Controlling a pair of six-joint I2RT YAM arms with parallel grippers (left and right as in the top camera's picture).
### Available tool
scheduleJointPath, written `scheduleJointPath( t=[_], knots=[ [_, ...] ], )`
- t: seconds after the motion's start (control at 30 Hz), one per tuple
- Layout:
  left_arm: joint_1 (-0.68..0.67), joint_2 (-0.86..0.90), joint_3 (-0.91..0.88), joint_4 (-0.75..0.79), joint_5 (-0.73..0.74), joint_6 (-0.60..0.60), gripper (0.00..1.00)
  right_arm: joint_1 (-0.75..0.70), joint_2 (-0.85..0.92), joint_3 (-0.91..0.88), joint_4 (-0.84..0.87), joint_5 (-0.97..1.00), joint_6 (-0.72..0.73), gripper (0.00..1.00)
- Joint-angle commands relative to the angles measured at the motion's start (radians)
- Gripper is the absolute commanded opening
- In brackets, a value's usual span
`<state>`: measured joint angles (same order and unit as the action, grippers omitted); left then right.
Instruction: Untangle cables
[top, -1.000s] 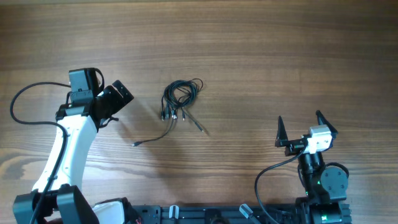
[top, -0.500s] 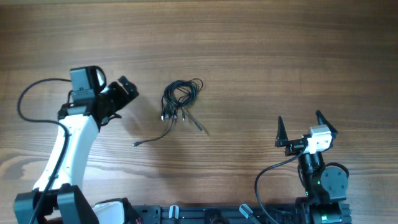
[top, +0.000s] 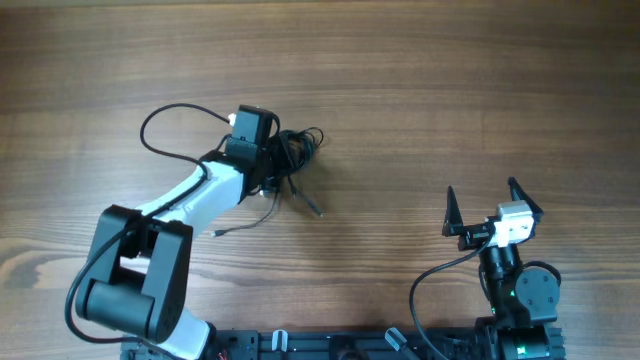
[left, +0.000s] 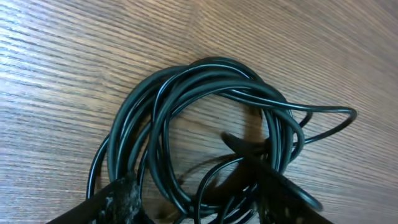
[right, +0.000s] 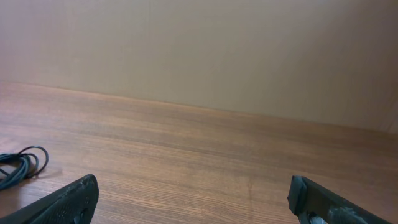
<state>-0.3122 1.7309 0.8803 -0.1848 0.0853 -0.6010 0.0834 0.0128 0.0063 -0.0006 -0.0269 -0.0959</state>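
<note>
The cables, thin black cords wound into one overlapping coil, are pictured lying flat on the wooden table. The near side of the coil is straddled by the parted fingers of the left gripper, and the remaining loops are spread out beyond the fingertips. Several strands are enclosed between the jaws at once, and none is shown pinched. A single loop is thrown out past the right-hand finger, and a loose tail with a small plug end is trailed off behind the fingers. Trouble is judged likeliest if the jaws are shut here: a whole bunch could be taken instead of one cord, and the coil could be dragged or lifted as a lump, so that the crossings are pulled tighter. So thin a cord could also be lost from the pads. Nothing is pinning the coil down, since the right gripper is held wide open and empty, well apart from the cables. The tabletop is seen as smooth, brown, straight-grained wood, on which a light bundle is expected to slide. A plain pale wall is shown beyond the table's far edge.
</note>
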Motion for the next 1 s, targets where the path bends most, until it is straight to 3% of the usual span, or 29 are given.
scheduleJointPath(
  t=[0.0,0.43,0.97],
  knots=[
    [-0.001,0.029,0.003,-0.043,-0.042,-0.013,0.63,-0.004,-0.008,-0.001,0.003,-0.019,-0.008,1.0],
    [-0.001,0.031,0.003,-0.056,-0.106,-0.006,1.0,-0.004,-0.008,-0.001,0.003,-0.019,-0.009,1.0],
    [-0.001,0.031,0.003,-0.059,-0.106,-0.006,1.0,-0.004,-0.008,-0.001,0.003,-0.019,-0.008,1.0]
  ],
)
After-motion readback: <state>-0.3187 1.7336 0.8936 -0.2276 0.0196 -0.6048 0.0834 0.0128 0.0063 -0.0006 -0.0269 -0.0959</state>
